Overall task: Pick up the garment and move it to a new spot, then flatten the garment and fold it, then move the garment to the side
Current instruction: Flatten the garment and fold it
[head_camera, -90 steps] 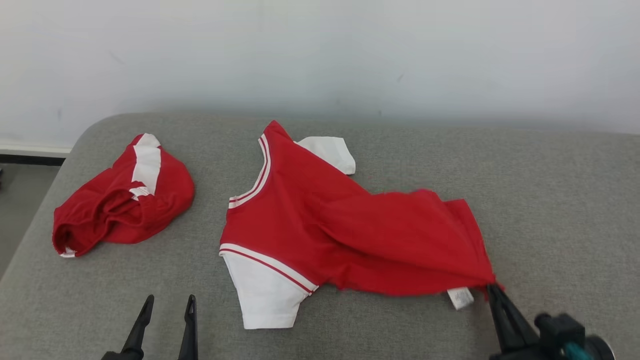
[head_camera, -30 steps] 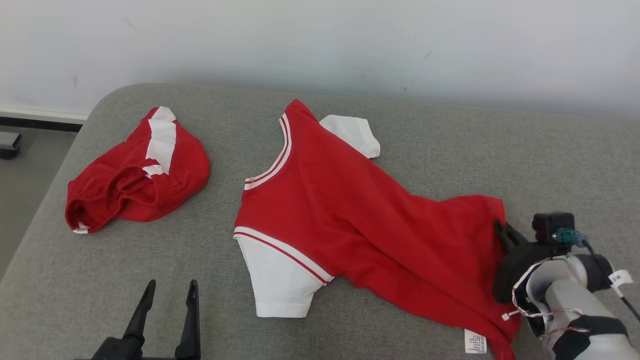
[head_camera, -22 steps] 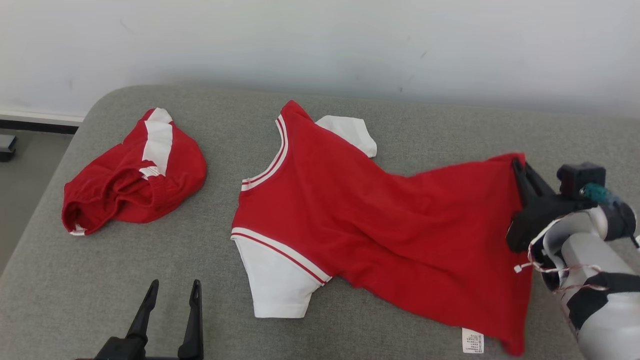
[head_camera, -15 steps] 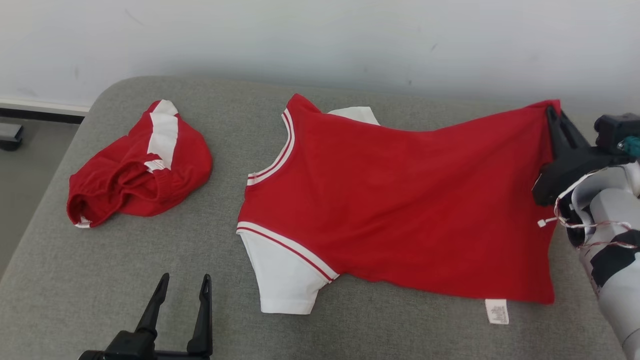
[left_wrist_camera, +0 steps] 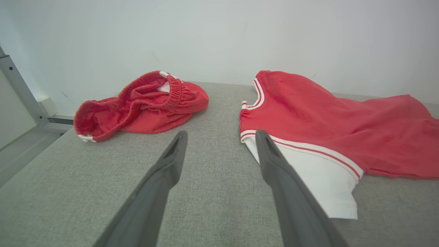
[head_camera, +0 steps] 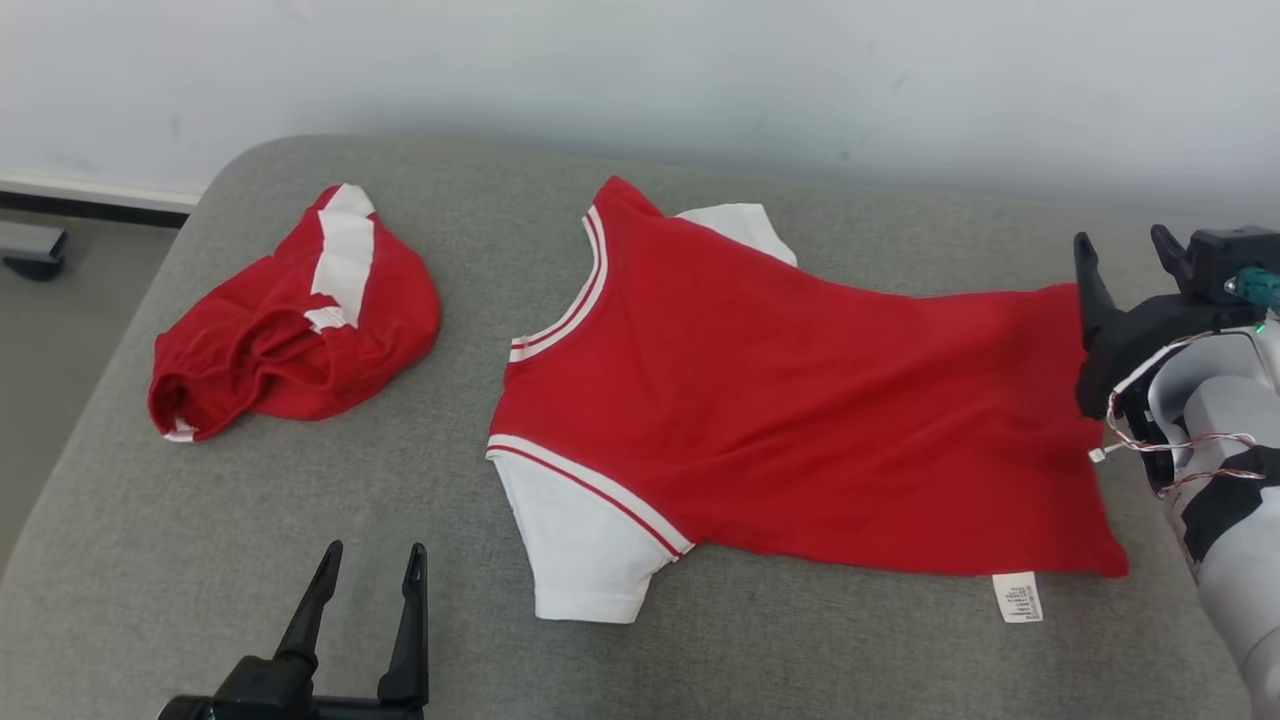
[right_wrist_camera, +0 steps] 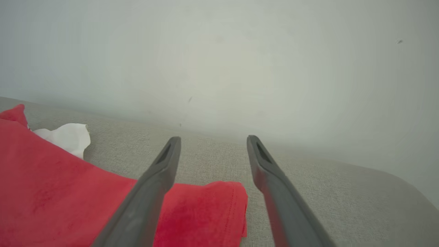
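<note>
on grey cushion (head_camera: 300, 520), red garment (head_camera: 800, 420) lies nearly flat, hem toward right gripper (head_camera: 1120, 240); its jaws gape wide, empty, over far hem corner. you just pulled far hem corner outward and let go, squaring body before folding. left gripper (head_camera: 375, 550) open, idle.

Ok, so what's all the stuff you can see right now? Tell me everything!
shirt: one, red with white sleeves, spread out in the middle of the cushion
shorts: one pair, red with a white stripe, bunched up to the left of the shirt
label: one, white, poking out at the shirt's near right corner
cushion: one, grey, under both clothes
wall: one, white, behind the cushion
left gripper: one, black, open, over the cushion's near edge, touching nothing
right gripper: one, black, open, at the shirt's far right corner, holding nothing
</note>
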`<state>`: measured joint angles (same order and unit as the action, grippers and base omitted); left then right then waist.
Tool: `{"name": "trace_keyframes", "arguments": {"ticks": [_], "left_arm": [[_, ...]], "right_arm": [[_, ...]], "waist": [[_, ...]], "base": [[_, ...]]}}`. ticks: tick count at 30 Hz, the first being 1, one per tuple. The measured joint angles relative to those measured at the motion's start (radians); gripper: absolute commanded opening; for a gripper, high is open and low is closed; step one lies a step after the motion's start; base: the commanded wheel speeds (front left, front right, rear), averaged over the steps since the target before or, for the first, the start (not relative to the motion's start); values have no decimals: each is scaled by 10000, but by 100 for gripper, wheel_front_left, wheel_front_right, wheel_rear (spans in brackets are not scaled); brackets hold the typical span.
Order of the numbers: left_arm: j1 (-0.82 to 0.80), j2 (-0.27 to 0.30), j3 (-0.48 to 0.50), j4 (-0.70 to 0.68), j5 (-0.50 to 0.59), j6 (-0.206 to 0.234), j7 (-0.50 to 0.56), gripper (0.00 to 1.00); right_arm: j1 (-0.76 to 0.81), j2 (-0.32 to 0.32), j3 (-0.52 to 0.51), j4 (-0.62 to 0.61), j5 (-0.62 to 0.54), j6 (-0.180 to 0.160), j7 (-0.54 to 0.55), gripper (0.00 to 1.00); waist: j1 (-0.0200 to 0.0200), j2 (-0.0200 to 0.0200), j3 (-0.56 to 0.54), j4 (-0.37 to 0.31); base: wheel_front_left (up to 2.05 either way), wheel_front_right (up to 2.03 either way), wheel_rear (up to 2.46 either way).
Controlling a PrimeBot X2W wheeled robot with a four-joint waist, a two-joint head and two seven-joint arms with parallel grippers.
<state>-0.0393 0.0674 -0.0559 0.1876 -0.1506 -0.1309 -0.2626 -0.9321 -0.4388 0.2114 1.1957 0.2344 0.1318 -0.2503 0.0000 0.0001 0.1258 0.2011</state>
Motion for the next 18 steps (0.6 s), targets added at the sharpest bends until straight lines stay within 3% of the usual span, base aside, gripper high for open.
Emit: {"name": "trace_keyframes", "arguments": {"ticks": [5, 13, 18], "left_arm": [[105, 40, 153, -33, 15, -2, 0, 100], [437, 123, 531, -146, 104, -2, 0, 100], [647, 153, 746, -257, 201, 0, 0, 100]], "right_arm": [[304, -29, -462, -784, 81, 0, -107, 100], [2528, 105, -1396, -4487, 132, 0, -115, 100], [4346, 516, -1858, -6497, 207, 0, -130, 100]], "waist": [[0, 0, -223, -270], [-1, -1, -720, -766], [-1, -1, -1018, -1052]], "base": [[0, 0, 0], [0, 0, 0], [0, 0, 0]]}}
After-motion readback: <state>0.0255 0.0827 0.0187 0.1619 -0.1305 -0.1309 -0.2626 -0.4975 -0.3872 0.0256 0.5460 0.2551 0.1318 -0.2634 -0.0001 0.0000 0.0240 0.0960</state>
